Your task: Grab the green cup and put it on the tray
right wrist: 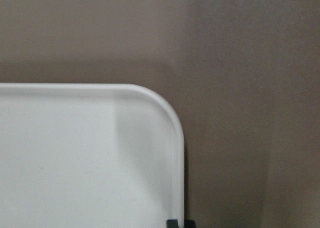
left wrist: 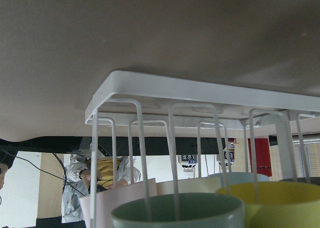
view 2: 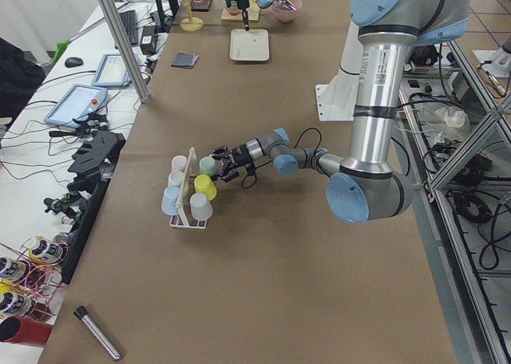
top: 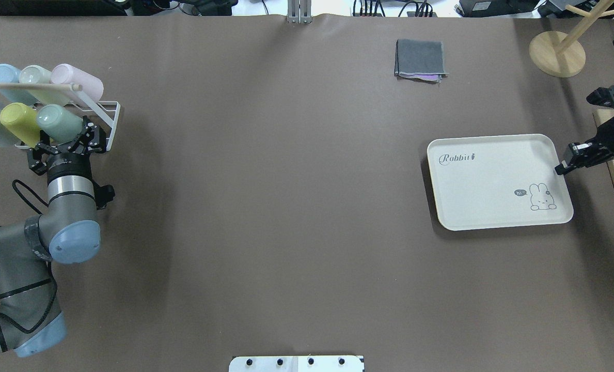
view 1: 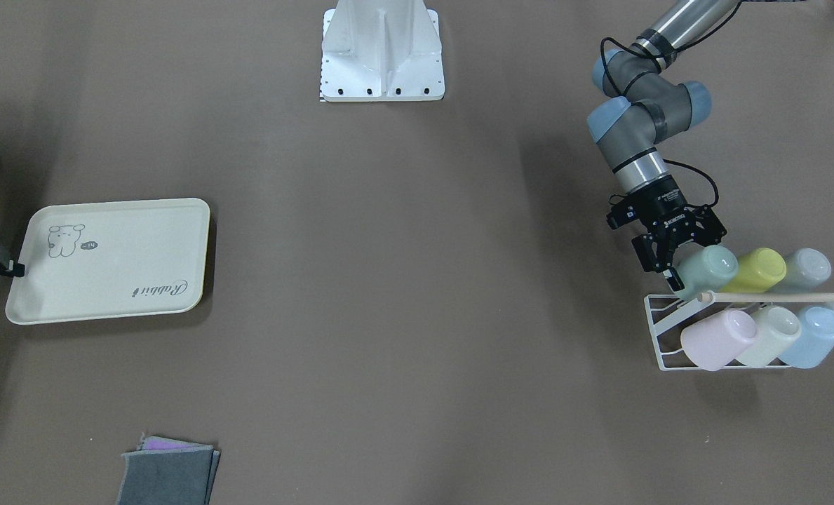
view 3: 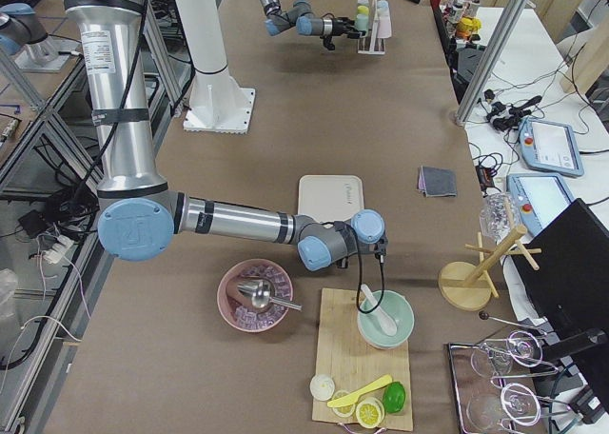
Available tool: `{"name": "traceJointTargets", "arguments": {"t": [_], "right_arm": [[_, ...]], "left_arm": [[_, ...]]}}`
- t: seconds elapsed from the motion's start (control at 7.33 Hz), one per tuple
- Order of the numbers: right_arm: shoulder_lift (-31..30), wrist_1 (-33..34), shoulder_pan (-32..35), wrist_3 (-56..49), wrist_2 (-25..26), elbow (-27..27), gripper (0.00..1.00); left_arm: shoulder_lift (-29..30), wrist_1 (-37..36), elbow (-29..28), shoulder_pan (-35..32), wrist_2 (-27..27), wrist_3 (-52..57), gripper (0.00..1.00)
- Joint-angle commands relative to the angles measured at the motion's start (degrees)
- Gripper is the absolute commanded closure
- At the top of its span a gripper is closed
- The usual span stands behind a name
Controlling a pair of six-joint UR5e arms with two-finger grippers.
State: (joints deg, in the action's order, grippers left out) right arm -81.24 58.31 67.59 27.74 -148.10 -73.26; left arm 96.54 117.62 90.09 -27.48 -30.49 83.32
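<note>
Reaches with the left gripper (top: 68, 140), jaws apart at the mouth of the green cup (top: 59, 121) on the far-left rack (top: 111, 111); needs next to clamp, pull free, carry right to the tray (top: 492, 206).

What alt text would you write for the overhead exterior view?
The left arm's pincer straddles a mint-green plastic tumbler lying in a white wire rack of pastel cups at the view's left edge. Far right, a cream rectangular tray sits empty, the right pincer at its rim.
</note>
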Motion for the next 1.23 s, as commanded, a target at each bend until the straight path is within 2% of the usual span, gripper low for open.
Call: {"name": "traceJointTargets", "arguments": {"t": [0.0, 0.27, 0.41, 0.68, 1.09], "right_arm": [[3.6, 0.0, -0.4, 0.3, 0.4, 0.0, 1.00], [7.5, 0.1, -1.5, 3.9, 0.6, 0.2, 1.00], [9.4, 0.1, -2.3, 6.2, 0.7, 0.5, 1.00], [14.8, 6.2, -2.6, 7.4, 1.0, 0.0, 1.00], [19.1, 7.3, -6.0, 12.6, 3.8, -0.2, 1.00]], "left_arm": [[0.0, 0.2, 0.0, -0.2, 0.0, 0.0, 0.25], [1.4, 0.8, 0.4, -0.6, 0.0, 5.4, 0.56], [1.7, 2.0, 0.5, -0.9, 0.0, 7.0, 0.64], [1.5, 3.7, 1.1, -2.0, 0.0, 8.0, 0.68], [-0.5, 6.0, 3.6, -2.6, 0.0, 8.8, 0.68]]}}
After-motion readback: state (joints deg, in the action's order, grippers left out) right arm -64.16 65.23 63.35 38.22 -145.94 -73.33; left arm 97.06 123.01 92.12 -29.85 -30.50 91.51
